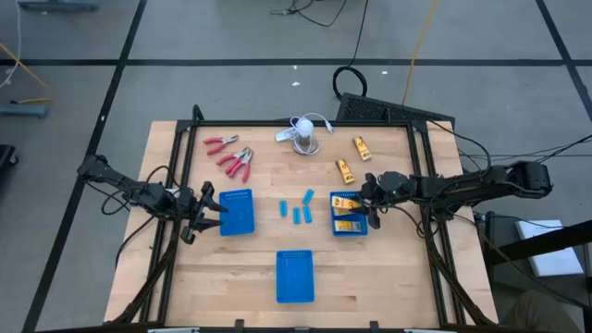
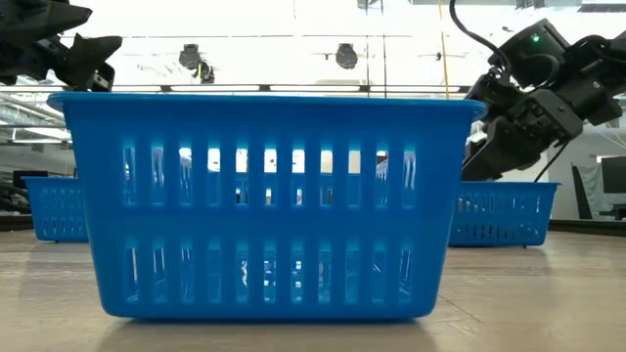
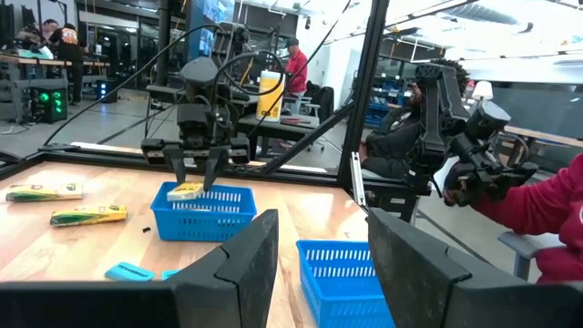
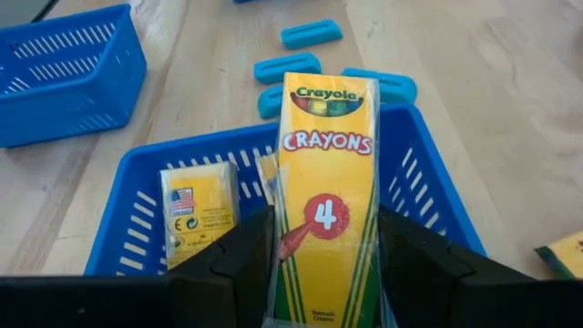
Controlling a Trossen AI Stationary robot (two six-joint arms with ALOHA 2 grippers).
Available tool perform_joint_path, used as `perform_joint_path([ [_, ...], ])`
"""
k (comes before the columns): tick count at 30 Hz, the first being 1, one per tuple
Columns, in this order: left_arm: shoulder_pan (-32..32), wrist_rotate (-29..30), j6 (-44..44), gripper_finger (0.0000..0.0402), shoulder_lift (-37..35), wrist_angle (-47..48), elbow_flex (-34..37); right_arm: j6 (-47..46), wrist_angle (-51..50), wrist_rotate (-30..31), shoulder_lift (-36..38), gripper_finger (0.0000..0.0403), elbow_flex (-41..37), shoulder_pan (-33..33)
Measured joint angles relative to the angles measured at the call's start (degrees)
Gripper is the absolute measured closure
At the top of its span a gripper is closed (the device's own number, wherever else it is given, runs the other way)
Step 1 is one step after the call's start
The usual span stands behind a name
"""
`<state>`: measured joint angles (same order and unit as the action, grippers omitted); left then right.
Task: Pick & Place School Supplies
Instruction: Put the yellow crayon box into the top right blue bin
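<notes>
My right gripper (image 1: 370, 207) hangs over the right blue basket (image 1: 349, 225), shut on a yellow-orange crayon box (image 4: 328, 173). A second crayon box (image 4: 199, 215) lies inside that basket. Two more crayon boxes (image 1: 345, 170) lie flat on the table farther back. Several light-blue blocks (image 1: 297, 209) lie flat mid-table. Red-handled pliers (image 1: 233, 159) lie at the far left. My left gripper (image 1: 215, 211) is open beside the left basket (image 1: 238, 211), and the near-edge basket's rim (image 3: 342, 264) shows between its fingers in the left wrist view. My right gripper pinches the crayon box between its two fingers at the box's lower end (image 4: 321, 290), one finger (image 4: 232, 264) on each long side. The fingers come from above, slanting down, and lie along the box. The box sticks out past the fingertips over the inside of the right basket.
A third blue basket (image 1: 295, 276) stands near the table's near edge and fills the low view (image 2: 264, 205). A white round object with a cable (image 1: 305, 135) sits at the far middle. People sit beyond the table's right side (image 3: 547, 205). Bare wood lies between the baskets.
</notes>
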<state>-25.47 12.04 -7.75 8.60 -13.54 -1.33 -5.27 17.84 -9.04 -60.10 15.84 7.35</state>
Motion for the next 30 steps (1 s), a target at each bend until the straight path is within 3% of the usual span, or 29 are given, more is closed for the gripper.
perform_joint_path([
  [30, 0.0, 0.0, 0.0, 0.0229, 0.0, 0.0, 0.0, -1.1, 0.3, 0.0, 0.0, 0.0236, 0.0, 0.0],
])
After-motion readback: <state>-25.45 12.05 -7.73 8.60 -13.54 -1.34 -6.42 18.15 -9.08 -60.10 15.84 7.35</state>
